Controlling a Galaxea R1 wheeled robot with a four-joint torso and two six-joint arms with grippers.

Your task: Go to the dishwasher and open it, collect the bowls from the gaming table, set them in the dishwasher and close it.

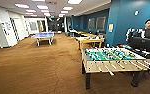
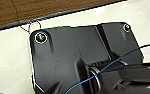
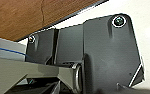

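Beyond the foosball table stands a long table with a pale top and yellow edge (image 1: 89, 39), the gaming table, in the head view at centre right. Small colourful things lie on it, too small to tell as bowls. The dishwasher is out of view. Both wrist views look down past the robot's own dark plate onto a pale surface and brown carpet, and my grippers' state cannot be made out there.
A green-field foosball table (image 1: 113, 58) stands close at front right, rods sticking out toward me. A person with a control rig (image 1: 147, 31) stands behind it by the blue wall. A blue ping-pong table (image 1: 43, 36) sits far left. Brown carpet (image 1: 36, 67) spreads wide ahead.
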